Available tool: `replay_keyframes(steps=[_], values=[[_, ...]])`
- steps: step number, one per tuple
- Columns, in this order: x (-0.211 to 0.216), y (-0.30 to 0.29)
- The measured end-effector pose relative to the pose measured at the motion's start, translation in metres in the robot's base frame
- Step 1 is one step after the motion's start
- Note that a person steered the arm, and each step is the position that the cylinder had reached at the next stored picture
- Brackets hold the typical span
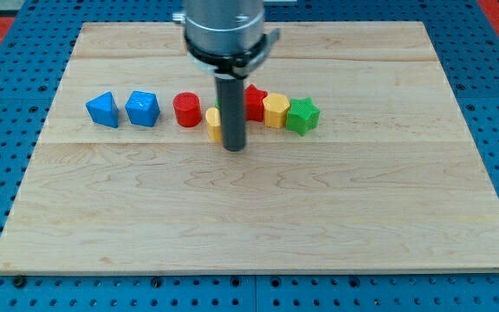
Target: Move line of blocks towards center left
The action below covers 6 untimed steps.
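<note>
The tip (pixel 234 148) sits mid-frame, touching the yellow block (pixel 214 124) in the line; no gripper shows on this rod.

Colourful block line (pixel 204 111) across board's upper middle

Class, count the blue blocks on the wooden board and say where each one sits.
2. A blue triangular block ends the row at the view's left; a blue block sits just right of it. The rod may hide others.

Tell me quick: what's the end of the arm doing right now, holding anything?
My tip: a bare rod, no jaws, holding nothing; it sits just to the view's right of the partly hidden yellow block, below the red star block.
</note>
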<state>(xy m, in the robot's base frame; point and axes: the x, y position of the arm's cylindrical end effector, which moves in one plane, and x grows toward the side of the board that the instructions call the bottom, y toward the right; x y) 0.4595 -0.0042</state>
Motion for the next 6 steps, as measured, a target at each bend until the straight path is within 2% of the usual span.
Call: replay_keyframes(steps=[1,2,3,4,5,6], values=[[0.004,0.126],[-0.043,0.112],[-0.056,0.071],[-0.032,0.032],[-0.025,0.056],[0.023,0.050]])
